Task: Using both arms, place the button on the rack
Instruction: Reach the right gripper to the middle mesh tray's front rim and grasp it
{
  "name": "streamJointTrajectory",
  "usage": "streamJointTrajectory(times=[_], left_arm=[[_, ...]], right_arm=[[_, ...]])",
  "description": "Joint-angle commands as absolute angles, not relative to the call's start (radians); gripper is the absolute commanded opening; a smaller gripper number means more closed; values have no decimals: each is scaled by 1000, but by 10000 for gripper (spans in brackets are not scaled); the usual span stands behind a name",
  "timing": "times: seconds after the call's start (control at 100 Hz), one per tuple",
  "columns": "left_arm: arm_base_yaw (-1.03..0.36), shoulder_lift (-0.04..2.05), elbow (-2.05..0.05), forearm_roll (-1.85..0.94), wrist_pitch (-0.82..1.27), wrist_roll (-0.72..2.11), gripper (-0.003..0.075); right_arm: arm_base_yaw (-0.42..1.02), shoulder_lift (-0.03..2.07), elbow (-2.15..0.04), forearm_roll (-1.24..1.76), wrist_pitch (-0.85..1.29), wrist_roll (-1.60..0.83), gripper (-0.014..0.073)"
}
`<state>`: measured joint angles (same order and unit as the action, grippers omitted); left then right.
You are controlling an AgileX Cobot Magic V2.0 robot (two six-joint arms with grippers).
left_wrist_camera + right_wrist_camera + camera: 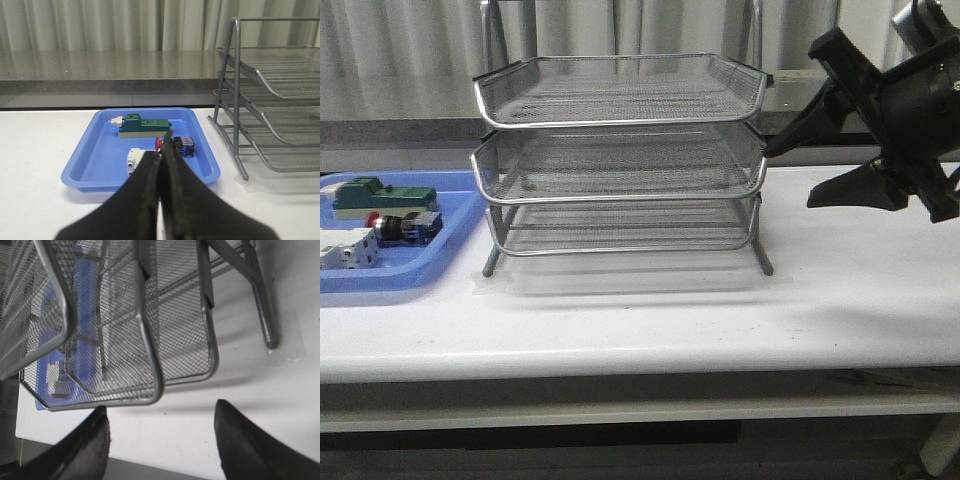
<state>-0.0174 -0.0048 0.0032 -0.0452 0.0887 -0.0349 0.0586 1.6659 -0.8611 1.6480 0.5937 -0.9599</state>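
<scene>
Left gripper [161,165] jaws pressed together, empty; right gripper [160,435] jaws spread wide beside rack [620,160].

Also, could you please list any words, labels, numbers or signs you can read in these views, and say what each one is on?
No text is readable in any view.
The green block, the white block and the button in the blue tray show no legible markings.
The rack carries no label.

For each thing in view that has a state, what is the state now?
Red-capped push-button switch: lying on its side in the blue plastic tray.
Silver wire-mesh three-tier rack: upright, tiers bare.
Left gripper: fingers shut, holding nothing.
Right gripper: fingers open, holding nothing.
</scene>
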Motion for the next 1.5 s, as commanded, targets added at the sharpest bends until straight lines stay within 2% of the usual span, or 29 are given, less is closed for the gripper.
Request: streamJointTrajectory(times=[0.0,0.48,0.58,0.77,0.96,1.12,1.49], left_arm=[[-16,-34,37,-53,6,-34,-20],[-16,-34,37,-53,6,-34,-20],[-16,-34,37,-53,6,-34,-20],[-16,-34,37,-53,6,-34,-20],[-16,-34,37,-53,6,-34,-20],[-16,-34,37,-53,6,-34,-20],[-16,-34,37,-53,6,-34,-20]], right_arm=[[69,1663,-922,1692,652,-980,468],[131,1797,-1059,1705,655,-980,464],[134,1809,-1064,1709,654,-980,388],[134,1814,-1064,1709,655,-980,180],[134,1814,-1064,1708,655,-980,55],[134,1814,-1057,1691,668,-980,19],[135,1765,-920,1628,699,-1000,19]])
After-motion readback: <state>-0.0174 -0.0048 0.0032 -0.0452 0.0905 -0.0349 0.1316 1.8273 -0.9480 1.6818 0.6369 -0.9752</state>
